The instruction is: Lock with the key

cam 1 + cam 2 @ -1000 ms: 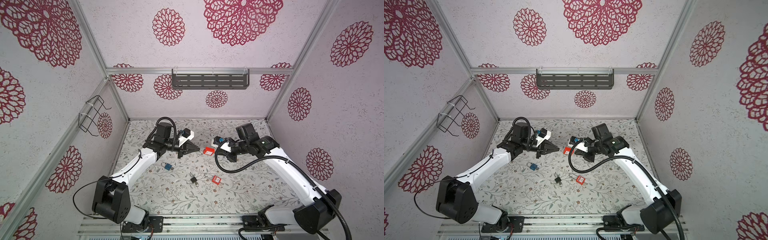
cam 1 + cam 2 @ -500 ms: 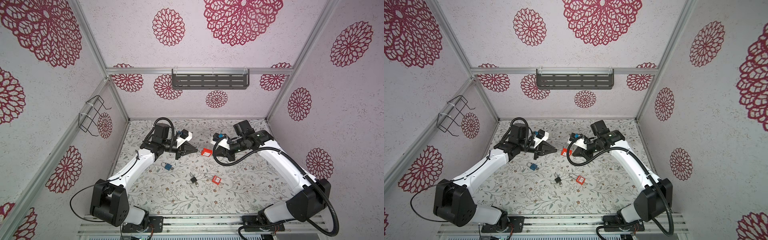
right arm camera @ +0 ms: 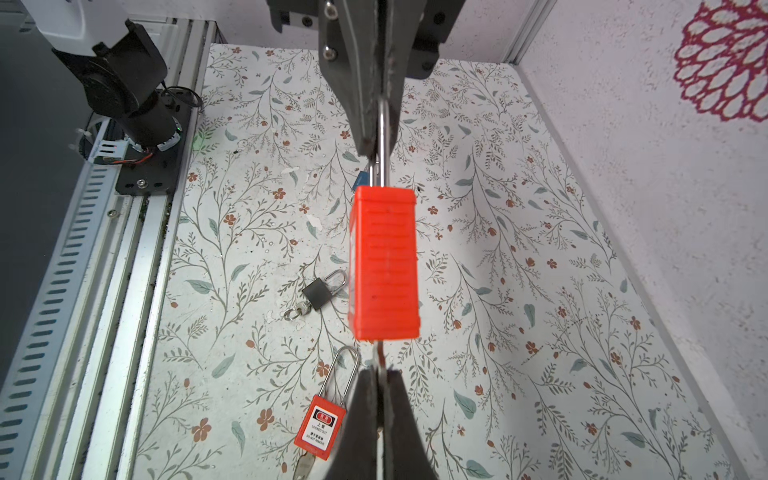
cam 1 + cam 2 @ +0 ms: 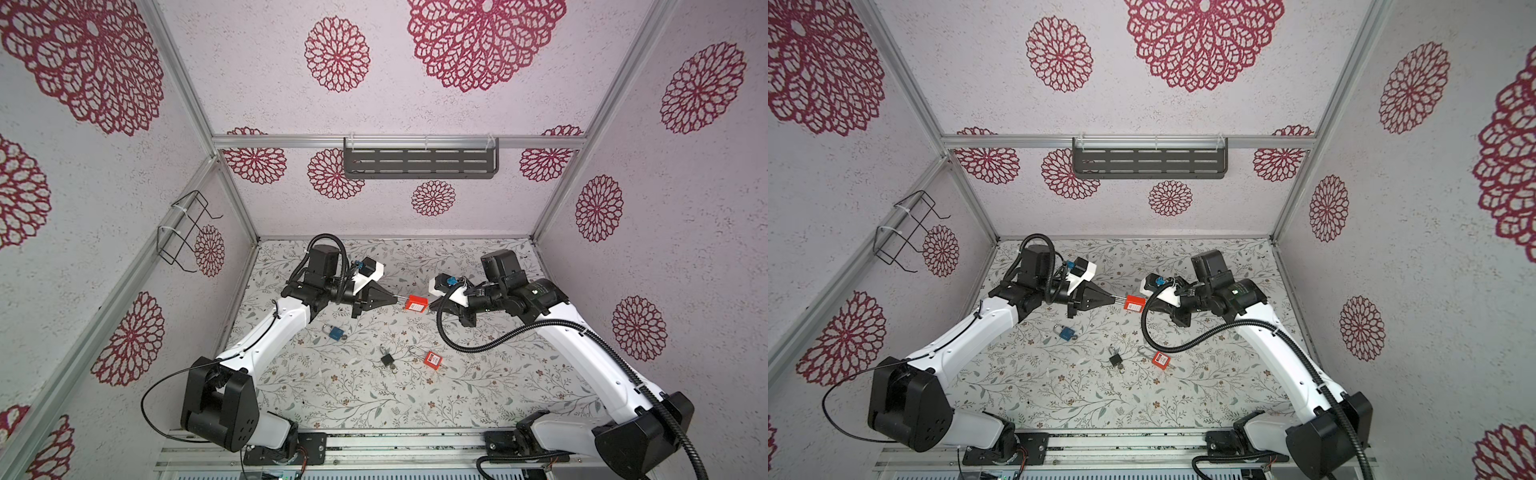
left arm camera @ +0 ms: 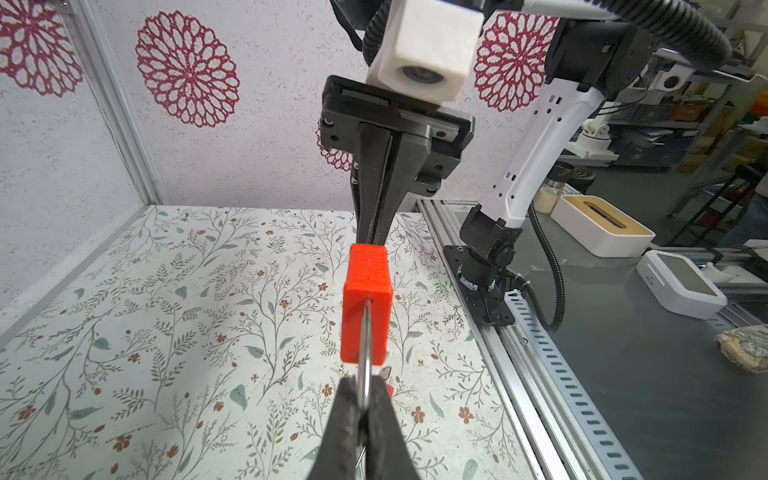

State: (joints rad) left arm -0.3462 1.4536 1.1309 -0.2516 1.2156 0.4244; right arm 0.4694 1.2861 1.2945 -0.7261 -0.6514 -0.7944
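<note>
A red padlock (image 4: 417,304) (image 4: 1134,304) hangs above the table between the two grippers. My left gripper (image 4: 397,300) (image 5: 365,390) is shut on its steel shackle (image 5: 365,353). At the other end of the lock body (image 3: 383,262), my right gripper (image 4: 432,305) (image 3: 380,372) is shut on the key (image 3: 379,356). Only a thin metal sliver of the key shows between the lock's underside and the fingertips. In the right wrist view, the left gripper (image 3: 376,141) shows beyond the lock.
On the floral table lie a blue padlock (image 4: 334,332), a black padlock (image 4: 387,360) with a key ring, and a second red padlock (image 4: 432,359) (image 3: 320,426). A grey shelf (image 4: 419,163) hangs on the back wall. A wire basket (image 4: 183,232) is on the left wall.
The right arm swung a little to the left and back again. Both grippers kept their hold, and the red padlock stayed almost where it was.
</note>
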